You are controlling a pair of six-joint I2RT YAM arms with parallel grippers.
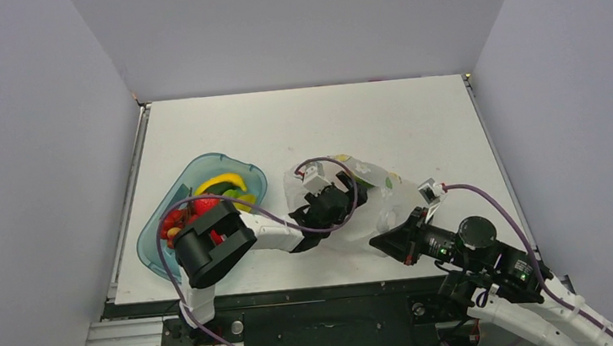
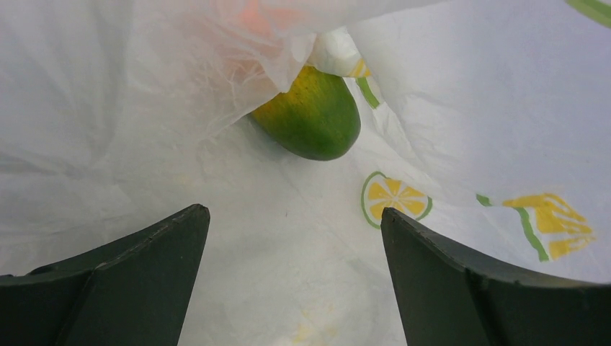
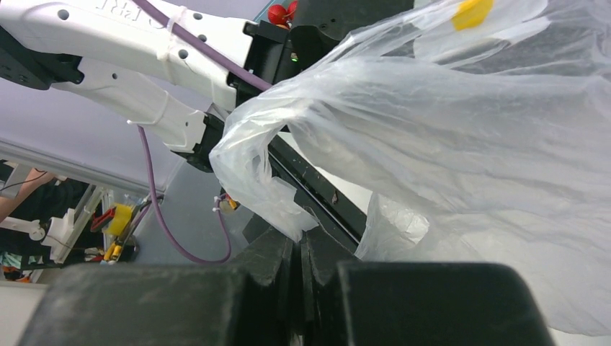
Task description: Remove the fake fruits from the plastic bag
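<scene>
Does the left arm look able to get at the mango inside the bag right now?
Probably yes: the left gripper is open inside the plastic bag, the mango straight ahead with nothing between. A fold drapes only its far end; the right gripper pinches the bag's edge.

Bag (image 2: 108,108): translucent white, printed with yellow lemon slices (image 2: 395,196) outlined green. Mango (image 2: 317,115): green shading to yellow-orange. Tray (image 1: 150,237): translucent teal. Banana (image 1: 221,183): yellow. Round fruits (image 1: 184,213): red.
</scene>
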